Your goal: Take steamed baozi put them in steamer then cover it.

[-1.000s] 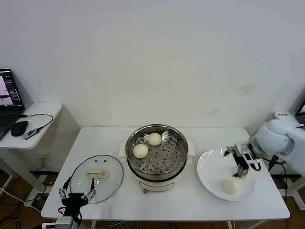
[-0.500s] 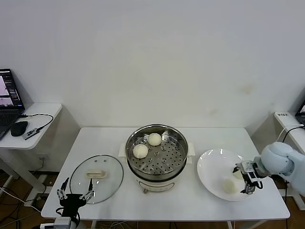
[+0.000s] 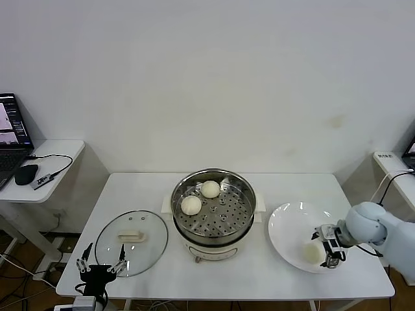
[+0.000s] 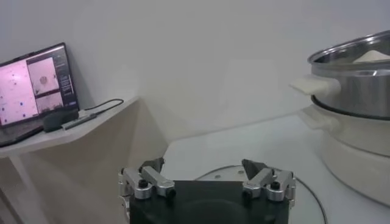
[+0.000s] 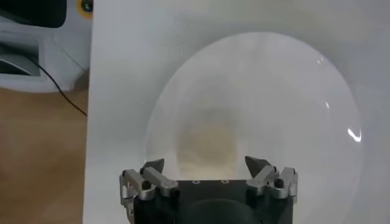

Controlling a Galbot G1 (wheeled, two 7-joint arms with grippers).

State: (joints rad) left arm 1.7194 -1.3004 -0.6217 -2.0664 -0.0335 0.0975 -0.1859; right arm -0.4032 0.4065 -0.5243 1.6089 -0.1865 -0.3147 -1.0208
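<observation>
Now the right gripper (image 3: 329, 248), fingers spread, has dropped low over a baozi (image 3: 312, 252) on the plate (image 3: 285, 227) at lower right, ready to grasp; two buns (image 3: 191, 205) sit in the steamer (image 3: 213, 206).

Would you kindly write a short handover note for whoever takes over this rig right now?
Right gripper: open, low over the white plate, straddling one of the two baozi on the plate; not yet gripped.
Left gripper: open, idle at the table's front edge, near the cover.
Steamer: uncovered, with two baozi in the steamer on its perforated tray.
Cover lies flat on the table to the robot's left of the steamer.
Done: two buns loaded.
Left: grasp the plate buns, move them into the steamer, then set the cover on.
</observation>
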